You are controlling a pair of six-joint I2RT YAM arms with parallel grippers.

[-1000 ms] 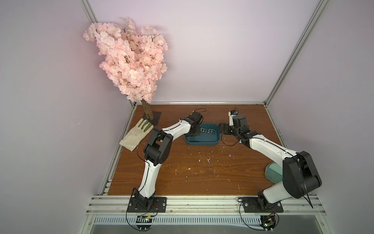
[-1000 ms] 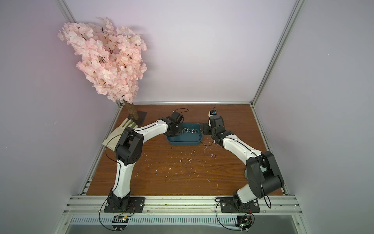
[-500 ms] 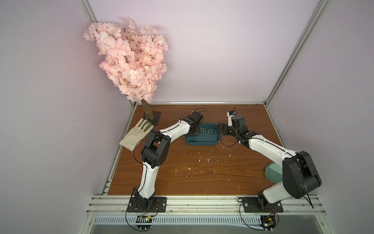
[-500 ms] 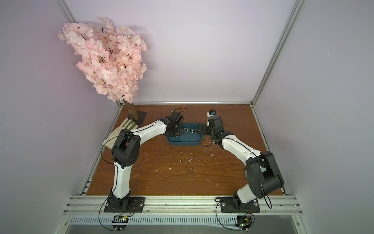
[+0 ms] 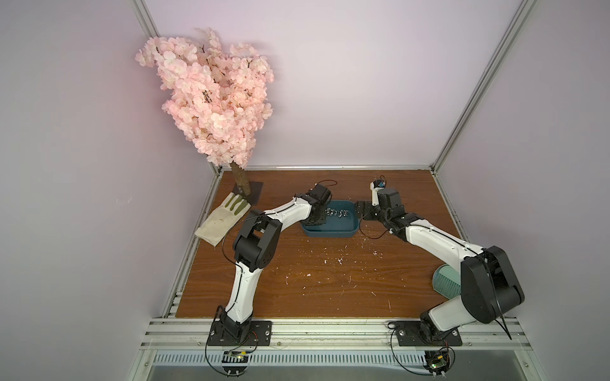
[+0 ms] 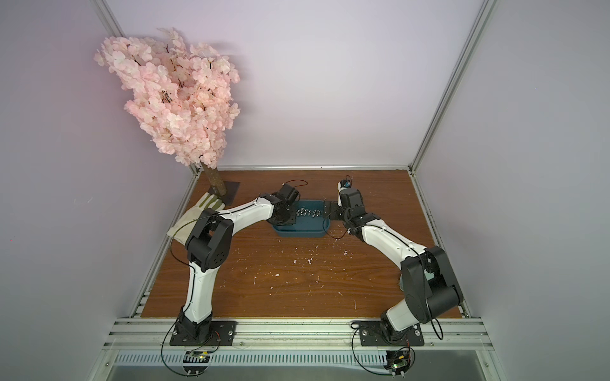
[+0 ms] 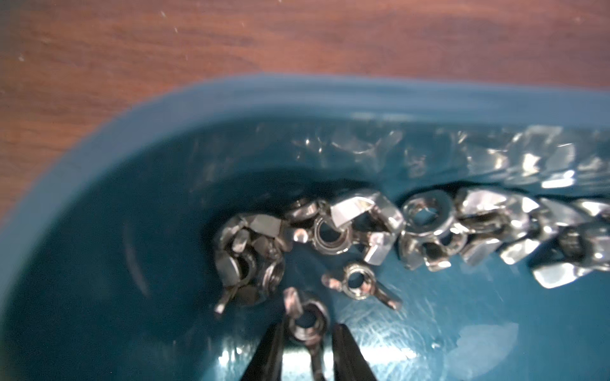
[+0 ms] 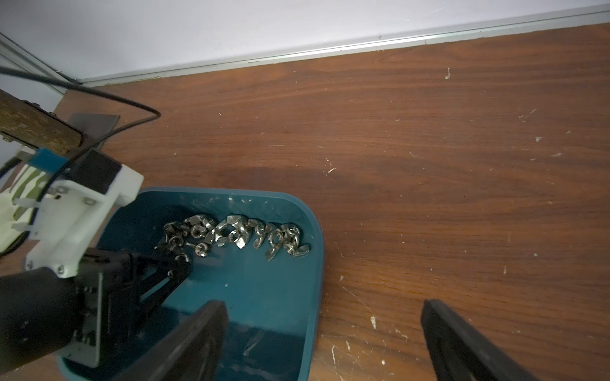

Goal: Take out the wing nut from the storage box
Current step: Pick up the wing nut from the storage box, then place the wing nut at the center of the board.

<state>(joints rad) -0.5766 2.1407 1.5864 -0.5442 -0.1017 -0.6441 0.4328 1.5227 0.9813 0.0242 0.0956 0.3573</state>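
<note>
left wrist: wing nut (image 7: pixel 308 334), wings along left gripper (image 7: pixel 308 330) fingers (image 7: pixel 350 359)

we find no legible text, label, brand, number or sign in any view. the storage box (image 8: pixel 264 297) carries no marking we can read. the blue tab (image 8: pixel 44 159) seen in the right wrist view shows no print that we can make out.
</note>
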